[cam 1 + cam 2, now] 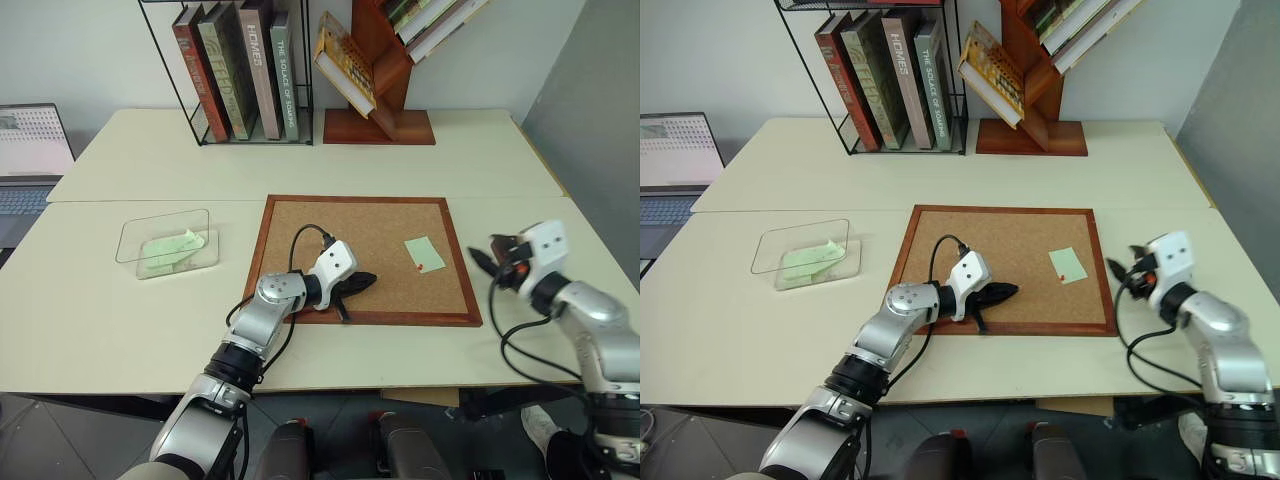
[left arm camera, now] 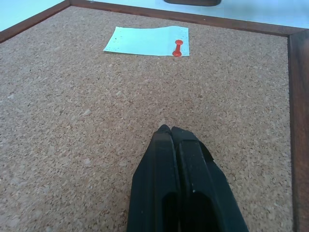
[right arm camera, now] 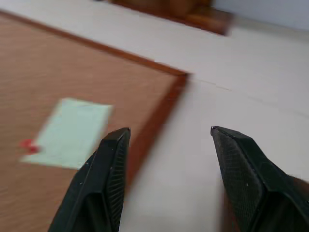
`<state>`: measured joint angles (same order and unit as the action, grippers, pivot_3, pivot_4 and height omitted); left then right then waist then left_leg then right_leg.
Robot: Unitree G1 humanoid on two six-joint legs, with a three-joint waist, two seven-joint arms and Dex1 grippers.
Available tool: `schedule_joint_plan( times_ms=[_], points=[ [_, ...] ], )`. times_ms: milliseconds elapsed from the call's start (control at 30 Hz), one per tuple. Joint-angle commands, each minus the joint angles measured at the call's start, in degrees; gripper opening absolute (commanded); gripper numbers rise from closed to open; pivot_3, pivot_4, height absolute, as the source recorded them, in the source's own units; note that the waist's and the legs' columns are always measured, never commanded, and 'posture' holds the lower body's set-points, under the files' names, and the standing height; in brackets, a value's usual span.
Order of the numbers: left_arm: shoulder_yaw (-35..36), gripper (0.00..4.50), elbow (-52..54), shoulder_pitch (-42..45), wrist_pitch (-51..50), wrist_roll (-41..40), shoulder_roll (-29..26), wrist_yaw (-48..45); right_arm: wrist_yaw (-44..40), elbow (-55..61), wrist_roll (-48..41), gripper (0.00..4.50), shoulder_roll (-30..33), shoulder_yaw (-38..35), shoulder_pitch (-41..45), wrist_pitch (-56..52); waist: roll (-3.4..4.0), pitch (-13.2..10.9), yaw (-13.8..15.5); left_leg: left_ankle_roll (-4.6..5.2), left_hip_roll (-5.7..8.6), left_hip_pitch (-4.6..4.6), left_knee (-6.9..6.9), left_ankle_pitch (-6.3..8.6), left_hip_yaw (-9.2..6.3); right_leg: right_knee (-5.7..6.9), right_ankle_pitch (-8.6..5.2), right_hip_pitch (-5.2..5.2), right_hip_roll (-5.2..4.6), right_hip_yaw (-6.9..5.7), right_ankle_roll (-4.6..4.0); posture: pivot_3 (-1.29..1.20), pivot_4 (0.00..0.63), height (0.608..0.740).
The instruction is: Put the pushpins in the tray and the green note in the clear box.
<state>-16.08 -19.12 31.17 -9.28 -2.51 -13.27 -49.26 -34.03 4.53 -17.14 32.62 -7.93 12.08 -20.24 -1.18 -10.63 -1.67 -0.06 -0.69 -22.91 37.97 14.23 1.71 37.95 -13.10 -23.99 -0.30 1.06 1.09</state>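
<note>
While pinned by the red pushpin (image 1: 419, 266) on the corkboard (image 1: 300, 225), lies nearer the spread-fingered, empty right gripper (image 1: 487, 262) than the clenched left gripper (image 1: 366, 281): the green note (image 1: 424, 253).

An office: cream desks (image 1: 300, 160), a wire rack of books (image 1: 240, 70) and a laptop (image 1: 30, 160).

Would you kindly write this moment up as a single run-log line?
left gripper: shut, empty, over corkboard | right gripper: open, beside board | green note: pinned by red pushpin | clear box: holds paper slips
</note>
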Motion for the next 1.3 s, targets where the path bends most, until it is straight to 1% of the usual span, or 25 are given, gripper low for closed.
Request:
schedule_joint_plan(
  times_ms=[33, 233, 467, 533, 567, 600, 633, 800, 867, 900, 933, 967, 1133, 1300],
  points=[
    [-1.15, 0.00, -0.55, -0.67, 0.04, 0.73, 0.13, -0.23, -1.16, 3.47, 0.41, 2.82, -1.47, 3.54, 0.19, 0.29, 0.00, 0.00, 0.04, 0.00, 0.00, 0.00, 0.01, 0.00, 0.00, 0.00, 0.00, 0.00, 0.00, 0.00, 0.00, 0.00, 0.150, 0.740],
    [-1.15, 0.00, -0.27, -0.85, -0.13, 0.83, 0.07, -0.19, -0.90, -0.27, 3.09, 2.82, -4.45, 7.90, 1.64, 1.79, -0.01, 0.01, 0.11, 0.00, 0.00, -0.01, 0.00, 0.00, -0.01, -0.02, 0.00, 0.00, -0.01, -0.02, 0.00, 0.00, 0.150, 0.740],
    [-1.09, 0.00, 0.21, -1.14, -0.30, 0.79, -0.16, -0.14, -0.70, -4.85, 4.80, 2.82, -5.97, 8.76, 3.82, 3.41, -0.01, 0.01, 0.10, 0.00, 0.00, 0.01, 0.01, 0.00, -0.01, 0.00, 0.00, 0.00, -0.01, -0.02, -0.01, 0.00, 0.150, 0.740],
    [-1.07, 0.00, 0.41, -1.31, -0.41, 0.77, -0.25, -0.15, -0.64, -5.53, 4.91, 2.45, -6.33, 8.52, 4.15, 3.70, -0.01, 0.01, 0.10, 0.00, 0.00, 0.00, 0.00, 0.00, -0.01, -0.01, 0.00, 0.00, -0.01, -0.02, -0.01, 0.00, 0.150, 0.740],
    [-1.09, 0.00, 0.51, -1.40, -0.47, 0.79, -0.31, -0.17, -0.60, -5.70, 4.92, 2.37, -6.49, 8.45, 4.23, 3.78, -0.01, 0.01, 0.10, 0.00, 0.00, 0.00, 0.00, 0.00, 0.00, -0.01, 0.00, 0.00, -0.01, -0.02, -0.01, 0.00, 0.150, 0.740],
    [-1.10, 0.00, 0.54, -1.45, -0.50, 0.80, -0.34, -0.18, -0.61, -5.83, 4.95, 2.07, -6.60, 8.46, 4.28, 3.84, -0.01, 0.01, 0.10, 0.00, 0.00, 0.00, 0.00, 0.00, -0.01, -0.01, 0.00, 0.00, -0.01, -0.01, -0.01, 0.00, 0.150, 0.740],
    [-1.10, 0.00, 0.59, -1.52, -0.51, 0.80, -0.38, -0.20, -0.61, -5.86, 4.96, 1.95, -6.68, 8.48, 4.29, 3.85, -0.01, 0.01, 0.09, 0.00, 0.00, 0.00, 0.00, 0.00, 0.00, -0.02, 0.00, -0.01, -0.01, -0.01, -0.01, 0.00, 0.150, 0.740],
    [-1.14, 0.00, 0.49, -1.46, -0.53, 0.81, -0.32, -0.12, -0.59, -6.15, 5.10, 1.00, -7.02, 8.56, 4.49, 3.92, -0.01, 0.01, 0.04, 0.00, -0.01, 0.00, 0.00, 0.00, -0.01, -0.01, 0.00, -0.01, -0.01, -0.01, -0.01, 0.00, 0.150, 0.740],
    [-1.17, 0.00, 0.45, -1.42, -0.49, 0.83, -0.29, -0.11, -0.65, -6.19, 5.10, 0.56, -7.07, 8.50, 4.55, 3.91, -0.01, 0.01, 0.04, 0.00, -0.01, 0.00, 0.00, 0.00, -0.01, -0.01, 0.00, -0.01, -0.01, -0.02, -0.01, 0.00, 0.150, 0.740],
    [-1.15, 0.00, 0.45, -1.44, -0.46, 0.81, -0.34, -0.14, -0.67, -6.16, 5.10, 0.26, -7.13, 8.50, 4.55, 3.89, -0.01, 0.01, 0.04, 0.00, 0.00, 0.00, 0.00, 0.00, -0.01, -0.01, 0.00, -0.01, -0.01, -0.01, -0.01, 0.00, 0.150, 0.740],
    [-1.14, 0.00, 0.45, -1.47, -0.44, 0.81, -0.38, -0.17, -0.70, -6.13, 5.10, 0.09, -7.19, 8.50, 4.55, 3.88, -0.01, 0.01, 0.04, 0.00, 0.00, 0.00, 0.00, 0.00, -0.01, -0.01, 0.00, -0.01, -0.01, -0.01, -0.01, 0.00, 0.150, 0.740],
    [-1.14, 0.00, 0.45, -1.48, -0.45, 0.81, -0.40, -0.18, -0.70, -6.00, 4.84, 0.03, -7.44, 8.34, 4.53, 3.82, -0.01, 0.01, 0.04, 0.00, 0.00, 0.00, 0.00, 0.00, 0.00, -0.01, 0.00, -0.01, -0.01, -0.01, -0.01, 0.00, 0.150, 0.740],
    [-1.12, 0.00, 0.40, -1.51, -0.52, 0.71, -0.45, -0.32, -0.69, -3.94, 4.35, 0.03, -8.11, 8.23, 4.66, 3.85, -0.01, 0.01, -0.01, 0.00, -0.01, 0.01, 0.00, 0.00, 0.00, 0.01, 0.00, -0.01, -0.01, -0.01, -0.01, 0.00, 0.150, 0.740],
    [-0.74, 0.00, 0.65, -1.54, -0.67, -0.13, -0.16, -0.79, -1.67, 0.83, 4.22, 0.03, -6.85, 8.40, 5.60, 3.45, -0.01, 0.00, -0.06, 0.00, -0.02, 0.00, 0.00, 0.00, 0.02, 0.02, 0.00, -0.04, 0.00, 0.00, -0.01, 0.00, 0.150, 0.740]
  ],
)
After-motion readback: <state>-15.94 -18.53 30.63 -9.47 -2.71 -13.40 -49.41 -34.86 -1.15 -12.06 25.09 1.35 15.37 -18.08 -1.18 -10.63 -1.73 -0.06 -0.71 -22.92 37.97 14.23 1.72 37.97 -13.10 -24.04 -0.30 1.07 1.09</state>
